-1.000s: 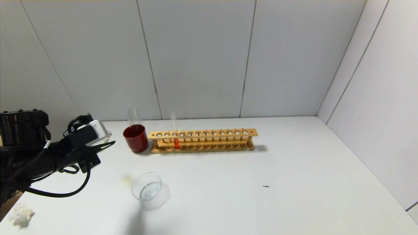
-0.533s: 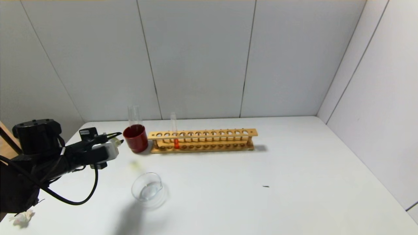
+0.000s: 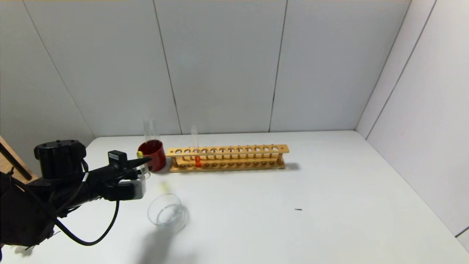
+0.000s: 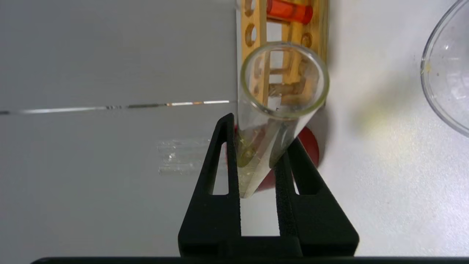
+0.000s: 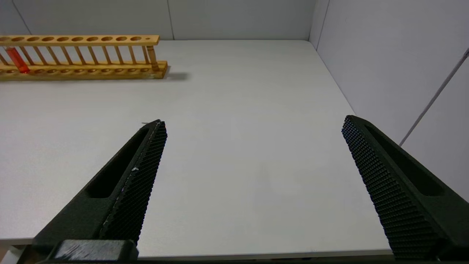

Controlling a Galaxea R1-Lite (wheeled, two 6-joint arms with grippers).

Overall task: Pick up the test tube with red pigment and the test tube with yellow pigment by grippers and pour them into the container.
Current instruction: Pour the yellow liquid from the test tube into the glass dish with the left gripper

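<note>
Where the left arm reaches in: left hand [image 3: 143,162] clenched on the test tube with yellow pigment [image 4: 273,121], tilted, at nine o'clock of the red cup [image 3: 152,155].
Container [image 3: 166,212]: on the surface [image 3: 293,205], at five o'clock of that hand.
Rack [image 3: 227,157]: holds the test tube with red pigment [image 3: 195,151] upright.
Right hand [image 5: 253,176]: released, jaws wide, at the surface's near edge.
</note>
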